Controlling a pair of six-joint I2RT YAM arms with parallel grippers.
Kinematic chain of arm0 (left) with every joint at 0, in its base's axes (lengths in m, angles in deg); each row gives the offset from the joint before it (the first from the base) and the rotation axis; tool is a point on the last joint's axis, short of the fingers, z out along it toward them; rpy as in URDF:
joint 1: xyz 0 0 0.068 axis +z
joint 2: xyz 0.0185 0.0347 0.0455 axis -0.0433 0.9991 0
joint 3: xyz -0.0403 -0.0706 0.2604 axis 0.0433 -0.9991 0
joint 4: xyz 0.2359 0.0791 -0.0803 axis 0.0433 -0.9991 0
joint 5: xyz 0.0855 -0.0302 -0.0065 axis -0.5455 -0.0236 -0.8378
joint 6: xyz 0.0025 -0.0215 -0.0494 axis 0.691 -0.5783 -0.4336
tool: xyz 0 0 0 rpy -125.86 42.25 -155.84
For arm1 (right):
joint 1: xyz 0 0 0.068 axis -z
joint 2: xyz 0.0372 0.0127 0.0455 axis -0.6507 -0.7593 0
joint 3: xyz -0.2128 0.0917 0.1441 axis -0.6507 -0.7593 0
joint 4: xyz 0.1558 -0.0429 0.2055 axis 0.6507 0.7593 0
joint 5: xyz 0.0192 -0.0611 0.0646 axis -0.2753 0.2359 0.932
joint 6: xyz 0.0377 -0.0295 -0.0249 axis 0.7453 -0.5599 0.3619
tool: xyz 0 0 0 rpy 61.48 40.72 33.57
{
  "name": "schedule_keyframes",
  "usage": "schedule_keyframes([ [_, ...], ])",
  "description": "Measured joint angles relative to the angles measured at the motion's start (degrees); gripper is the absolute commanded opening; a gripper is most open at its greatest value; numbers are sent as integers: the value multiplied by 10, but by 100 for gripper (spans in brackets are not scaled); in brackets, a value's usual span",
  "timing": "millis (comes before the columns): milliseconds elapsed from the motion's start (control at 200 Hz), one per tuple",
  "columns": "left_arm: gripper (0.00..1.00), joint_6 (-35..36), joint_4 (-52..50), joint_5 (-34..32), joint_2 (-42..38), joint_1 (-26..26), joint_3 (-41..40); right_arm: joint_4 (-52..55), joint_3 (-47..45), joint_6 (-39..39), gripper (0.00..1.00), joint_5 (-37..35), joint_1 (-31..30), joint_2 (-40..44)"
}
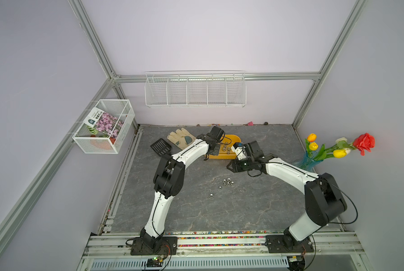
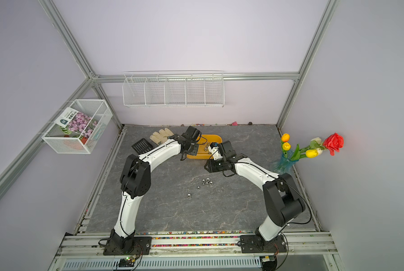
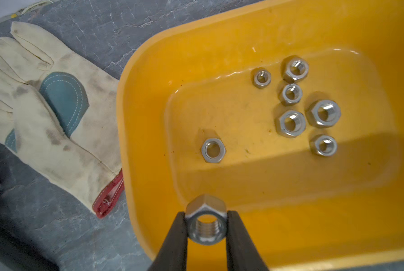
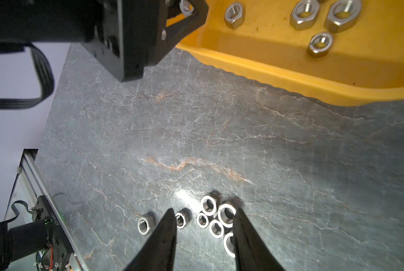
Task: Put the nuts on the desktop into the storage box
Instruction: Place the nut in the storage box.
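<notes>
The yellow storage box (image 3: 149, 70) lies at the back middle of the desktop (image 4: 196, 129) and holds several silver nuts (image 3: 290, 123). My left gripper (image 3: 206, 223) hangs over the box's near left corner, shut on one nut (image 3: 206, 211) held between its black fingers. In both top views it shows over the storage box (image 1: 233, 138), as the left gripper (image 1: 216, 150). Several more nuts (image 1: 228, 181) lie clustered on the desktop, with one nut (image 1: 211, 195) apart nearer the front. My right gripper (image 4: 204, 208) is open and empty, above the desktop between the box and the nuts (image 4: 226, 214).
A cream work glove (image 1: 181, 138) and a black slotted scoop (image 1: 160, 146) lie left of the box. A vase of flowers (image 1: 313, 154) stands at the right edge. A white mesh basket (image 1: 104, 126) and a wire rack (image 1: 195, 90) hang on the walls. Coloured beads (image 1: 219, 233) line the front rail.
</notes>
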Motion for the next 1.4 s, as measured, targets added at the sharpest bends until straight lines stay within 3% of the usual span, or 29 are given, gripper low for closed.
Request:
schedule_keyframes([
  [440, 13, 15, 24, 7, 76, 9, 79, -16, -1, 0, 42, 9, 0, -17],
  [829, 17, 19, 19, 24, 95, 14, 90, -18, 2, 2, 42, 17, 0, -35],
  [994, 26, 20, 18, 30, 109, 16, 102, -18, 3, 2, 42, 17, 0, -36],
  [1269, 29, 23, 14, 32, 115, 18, 105, -18, 4, 2, 42, 17, 0, -36],
  [1399, 40, 26, 14, 33, 115, 18, 105, -18, 4, 2, 42, 17, 0, -36],
])
